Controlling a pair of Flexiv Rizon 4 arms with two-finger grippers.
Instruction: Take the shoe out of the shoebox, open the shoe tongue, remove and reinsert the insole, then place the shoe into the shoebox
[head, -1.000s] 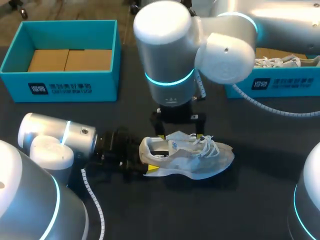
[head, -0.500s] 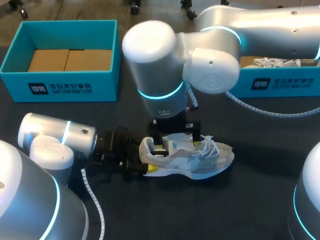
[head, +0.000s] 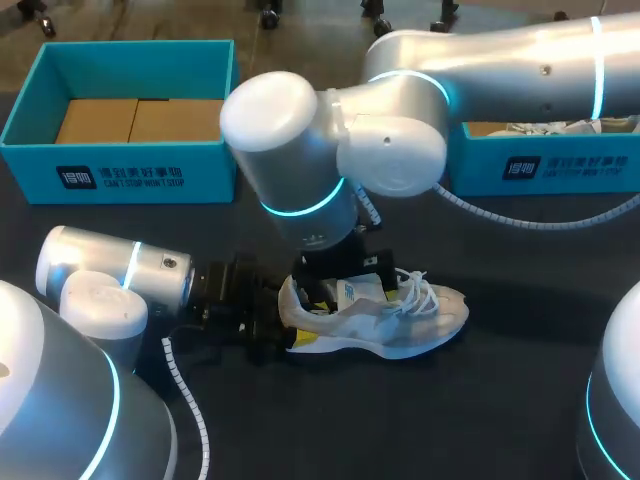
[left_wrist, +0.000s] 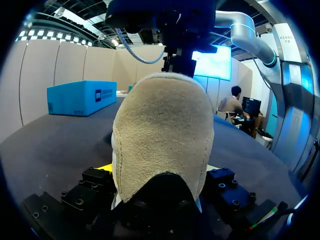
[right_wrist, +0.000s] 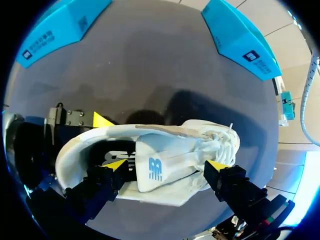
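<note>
The white shoe (head: 385, 315) stood upright in the middle of the dark table (head: 480, 420), out of both boxes. Its toe pointed to the robot's right and its heel to the left.

The left claw (head: 268, 325) lay low on the table, right at the heel. It was clamped on the heel, with one finger on each side. In the left wrist view the fuzzy back of the heel stood up tall between its fingers and hid most of the rest of the shoe.

The right arm came in from the right and reached past the middle. Its claw (right_wrist: 166, 164) hung just over the shoe and pointed down at it. Its fingers were wide apart and did not grip a thing. One yellow tip (right_wrist: 116, 164) sat at the dark mouth of the shoe. The other tip was at the laces (right_wrist: 217, 142), short of the toe end. The tongue (right_wrist: 150, 162) lay between the two tips.

The left box (head: 130, 170) was blue and stood at the far left of the table, well away from the shoe. Brown card (head: 140, 120) lay flat inside it. The right box (head: 540, 165), also blue, stood at the far right, partly hidden by the right arm. Something white with laces showed inside it.
</note>
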